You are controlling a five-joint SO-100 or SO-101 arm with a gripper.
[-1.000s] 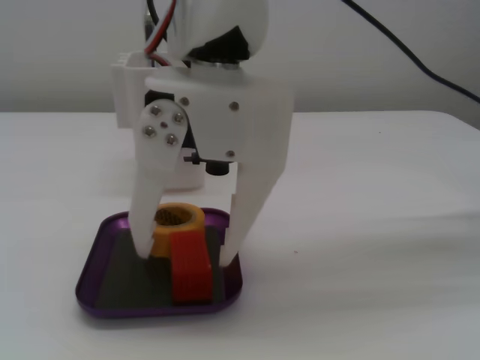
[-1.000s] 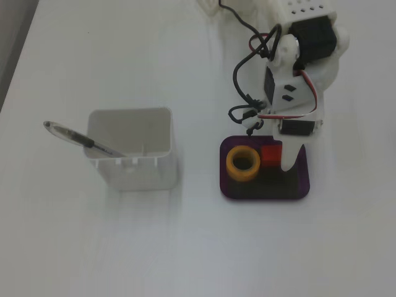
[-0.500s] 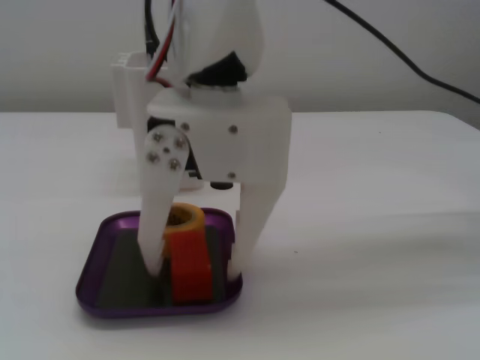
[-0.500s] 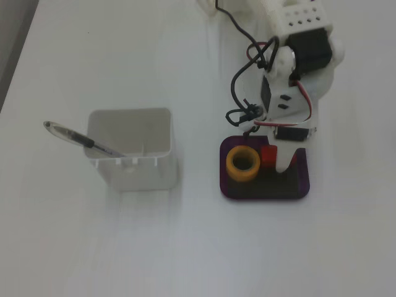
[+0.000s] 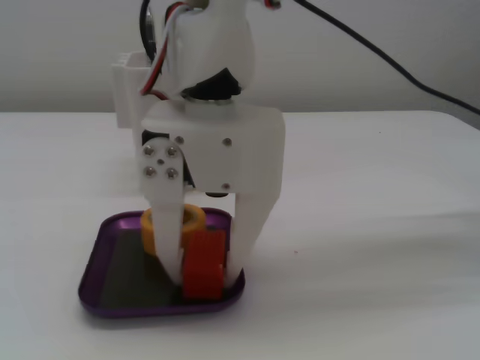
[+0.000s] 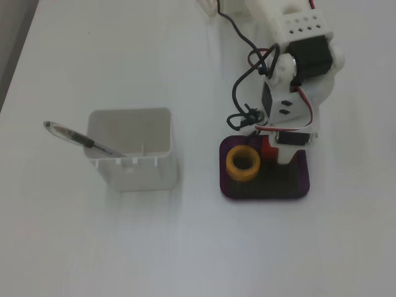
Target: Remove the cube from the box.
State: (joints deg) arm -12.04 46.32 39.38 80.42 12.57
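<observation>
Fixed view, low: hand (image 5: 204, 271) reaches into box (image 5: 105, 259), fingers nearly closed w/ cube (image 5: 203, 264) pinched between them, cube at or just above the floor, ready to lift. Tape ring (image 5: 192, 218) just behind.

Fixed view, above: cube (image 6: 268, 148) mostly hidden under arm, beside ring (image 6: 243, 162), inside box (image 6: 297, 185).

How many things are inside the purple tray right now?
2: the red cube between the gripper fingers at the tray's front right in a fixed view, and the yellow tape ring behind it.
</observation>
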